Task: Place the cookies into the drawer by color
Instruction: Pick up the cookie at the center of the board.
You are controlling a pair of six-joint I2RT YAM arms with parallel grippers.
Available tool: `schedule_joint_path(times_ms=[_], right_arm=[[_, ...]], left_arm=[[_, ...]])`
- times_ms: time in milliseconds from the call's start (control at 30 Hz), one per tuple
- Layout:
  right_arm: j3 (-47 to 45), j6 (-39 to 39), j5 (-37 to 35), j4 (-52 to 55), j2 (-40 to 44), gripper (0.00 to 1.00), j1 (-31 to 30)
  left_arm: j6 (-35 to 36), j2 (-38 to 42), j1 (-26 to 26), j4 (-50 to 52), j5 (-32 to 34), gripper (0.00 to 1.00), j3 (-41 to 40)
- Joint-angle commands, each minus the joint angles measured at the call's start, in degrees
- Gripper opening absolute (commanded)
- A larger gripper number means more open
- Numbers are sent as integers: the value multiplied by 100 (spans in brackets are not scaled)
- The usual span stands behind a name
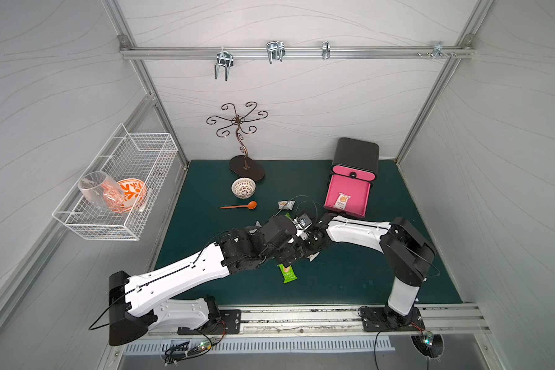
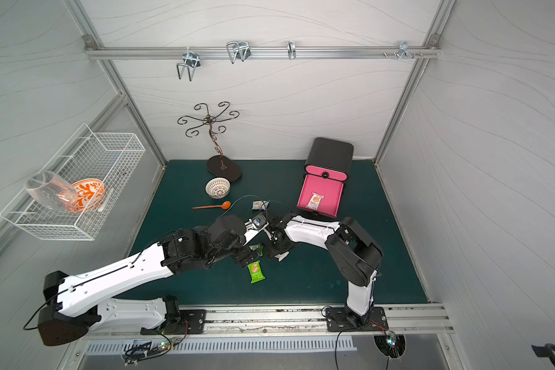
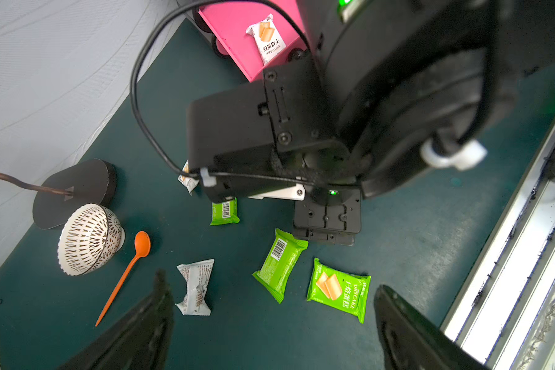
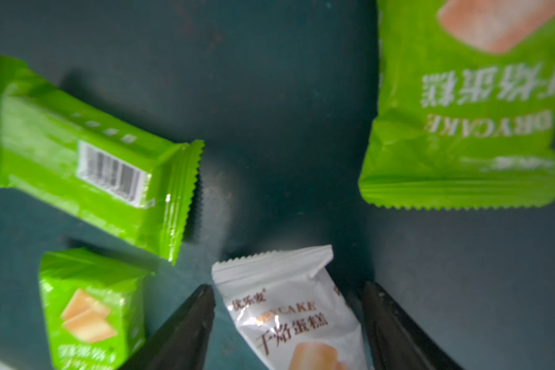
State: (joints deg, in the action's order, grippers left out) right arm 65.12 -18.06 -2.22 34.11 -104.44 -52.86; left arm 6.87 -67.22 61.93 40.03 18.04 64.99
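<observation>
My right gripper (image 4: 287,285): fingers apart, straddling white sealed cookie packet (image 4: 289,317) lying on dark green mat (image 4: 285,96); can't tell if touching. My left gripper (image 3: 271,282): spread wide, nothing between fingers. Bright green barcode-up packet (image 4: 90,166) and bright green picture-up packet (image 4: 468,112) lie near. Open pink drawer (image 1: 356,192) of black cabinet (image 1: 356,153) holds second white packet (image 1: 342,201).

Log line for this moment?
right gripper: open, straddling white packet | left gripper: open, empty | drawer: open, one white cookie inside | green packets: three on mat
</observation>
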Motion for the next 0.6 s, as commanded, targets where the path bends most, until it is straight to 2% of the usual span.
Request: schedule_joint_path(times_ms=[0,167,433,567], right_arm=[[-202,-297,-387,719,-365,68,-110],[-158,-489,-595,795,-283,48,-128],[-360,-1087,-678,493,475,40,-104],[-268,-1332,-718,556,941,32,48]], left_arm=[[8,51,22,-227,-3,98,-16],[-51,-10,73,-366,-62,98,-22],[-33,-59,144,-356,-20,98,23],[-58,-91,143,-323,-38,98,96]])
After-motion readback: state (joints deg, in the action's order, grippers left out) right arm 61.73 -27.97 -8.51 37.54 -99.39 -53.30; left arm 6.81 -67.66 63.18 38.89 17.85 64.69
